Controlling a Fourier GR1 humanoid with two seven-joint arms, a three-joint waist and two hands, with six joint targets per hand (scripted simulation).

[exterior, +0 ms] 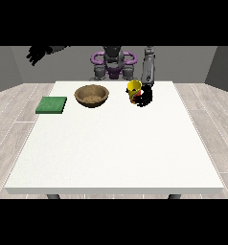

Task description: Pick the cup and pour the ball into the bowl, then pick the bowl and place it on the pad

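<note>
Presently the first step is in hand: taking hold of the cup (133, 91), with pouring and the bowl transfer both outstanding. The hand at the view's right (144, 99) sits against the cup's side at roughly the cup's four o'clock, touching or overlapping its lower half; whether its fingers are curled round the cup or merely laid beside it cannot be told from this view. The cup stands upright on the tabletop (116, 143), yellow with a red band, at about one o'clock from the tabletop's centre. The ball is not visible (presumably inside the cup).

The bowl (92, 95) rests at the cup's nine o'clock, near but apart from it, and appears empty. The green pad (51, 105) lies further on at the bowl's nine o'clock, close to the tabletop's edge.

The hand at the view's left (37, 54) is raised clear of the tabletop, well away at ten o'clock, fingers spread and holding nothing.

Judgement: the next move calls for a confirmed grasp on the cup, a lift, then a carry toward nine o'clock until the rim is over the bowl before tilting
</note>
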